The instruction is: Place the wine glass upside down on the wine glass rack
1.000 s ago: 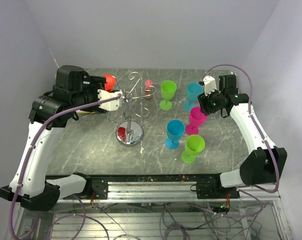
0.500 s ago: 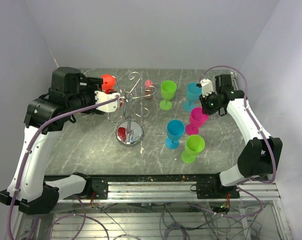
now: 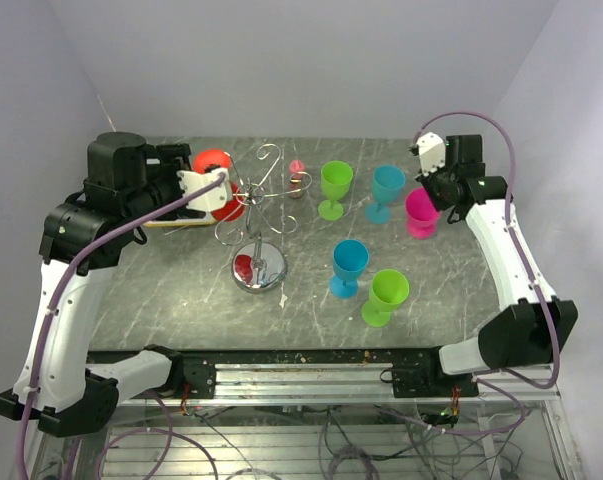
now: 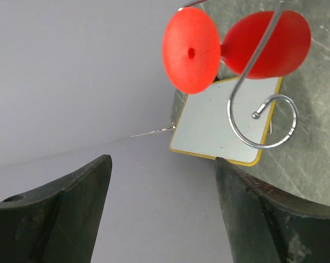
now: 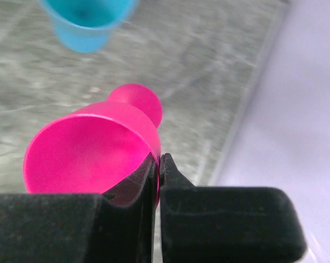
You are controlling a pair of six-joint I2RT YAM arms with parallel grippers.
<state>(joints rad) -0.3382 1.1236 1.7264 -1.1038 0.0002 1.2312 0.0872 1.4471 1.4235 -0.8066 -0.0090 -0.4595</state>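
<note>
**Jaws: left spread, right pinching**

Left gripper point(image 4: 162, 162): empty, far-left corner. Red wine glass point(image 4: 288, 38): foot-up on wine glass rack point(image 3: 258, 270), towards far edge. Right gripper point(image 5: 158, 164): clamped on pink wine glass point(image 5: 82, 159) rim, near right edge.

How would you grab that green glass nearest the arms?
Probably by its rim, from above: the green glass stands upright, mouth open, so one finger can drop inside and one outside. The right gripper pinches the pink glass that way. A blue glass stands close beside it, crowding a sideways approach.
</note>
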